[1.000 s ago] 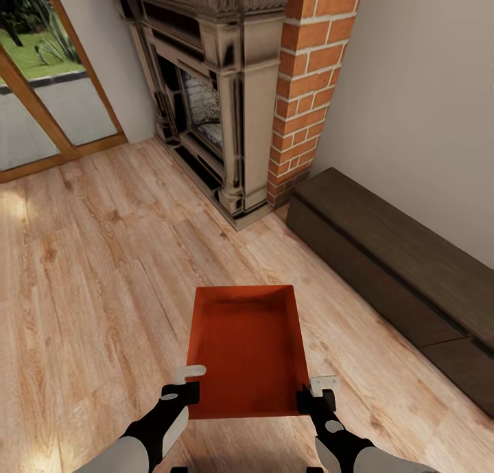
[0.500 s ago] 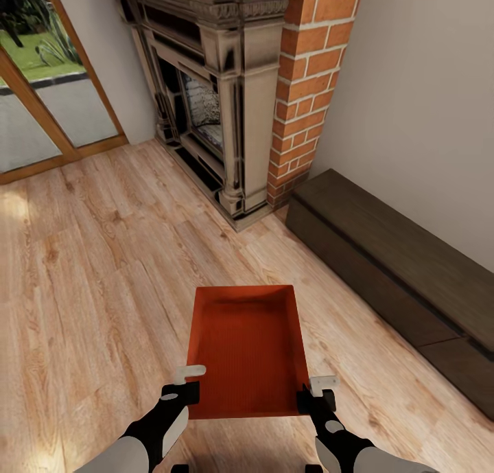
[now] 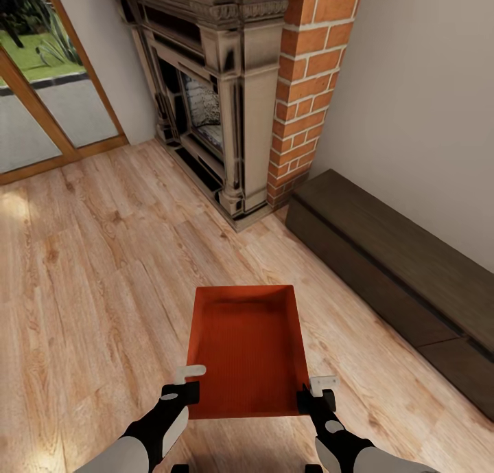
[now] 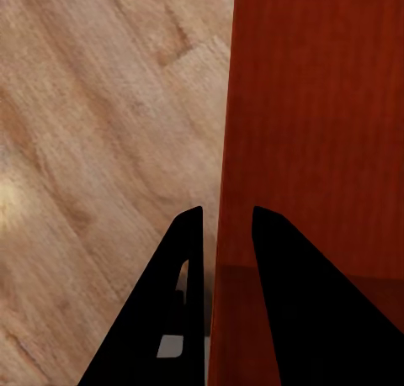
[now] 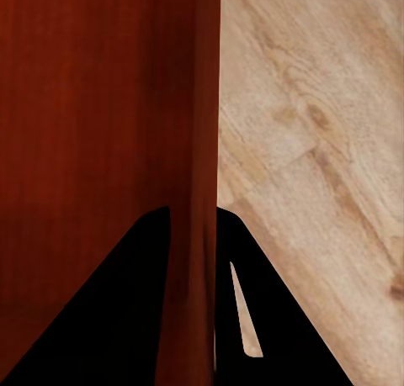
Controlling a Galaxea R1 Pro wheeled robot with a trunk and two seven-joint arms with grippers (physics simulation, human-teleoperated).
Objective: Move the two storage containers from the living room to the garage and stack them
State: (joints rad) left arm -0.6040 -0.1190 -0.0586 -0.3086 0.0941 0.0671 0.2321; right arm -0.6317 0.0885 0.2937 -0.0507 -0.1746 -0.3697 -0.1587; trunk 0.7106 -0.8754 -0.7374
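One orange-red storage container (image 3: 247,349), an open-top bin with a ribbed bottom, hangs level in front of me above the light wood plank floor of the living room. My left gripper (image 3: 186,385) is shut on its left wall near the near corner, and my right gripper (image 3: 317,390) is shut on its right wall. In the left wrist view the black fingers (image 4: 189,260) straddle the container's thin wall (image 4: 220,150). In the right wrist view the fingers (image 5: 151,260) clamp the wall (image 5: 202,108) the same way.
A red brick fireplace (image 3: 309,82) with a dark ornate surround (image 3: 219,95) stands ahead. A low dark wooden bench (image 3: 391,274) runs along the pale wall on the right. Wood-framed glass doors (image 3: 41,102) are at the far left. Plank floor (image 3: 89,267) spreads ahead and left.
The view has shifted very slightly relative to the fireplace; the container and both grippers keep the same place in front of me.
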